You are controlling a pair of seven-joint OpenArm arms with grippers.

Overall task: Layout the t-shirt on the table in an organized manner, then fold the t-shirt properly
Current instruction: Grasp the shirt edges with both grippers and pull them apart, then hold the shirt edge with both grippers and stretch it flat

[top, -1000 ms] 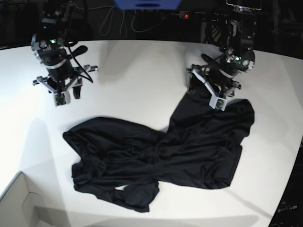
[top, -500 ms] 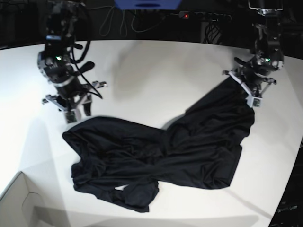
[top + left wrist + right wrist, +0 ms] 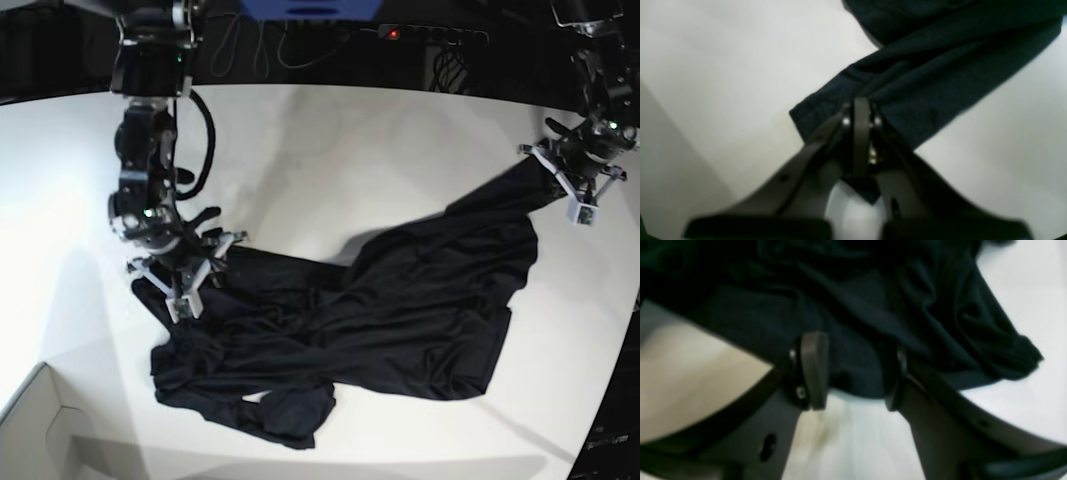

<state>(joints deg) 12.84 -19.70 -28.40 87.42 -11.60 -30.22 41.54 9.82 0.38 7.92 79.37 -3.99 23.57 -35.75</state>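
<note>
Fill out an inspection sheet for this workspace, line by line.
Surface: white table, bare apart from the shirt.
Job's things: black t-shirt lies crumpled and unfolded, one sleeve stretched toward the far corner.
Clutter: corner of a white cardboard box at the near edge.
Grippers: left end effector shut on the sleeve end; right end effector open, fingers either side of a fabric edge, not yet closed.
Cables: black cable loops along the right arm; more cables hang behind the table.
Surroundings: dark background, a blue object and a red light at the rear.
</note>
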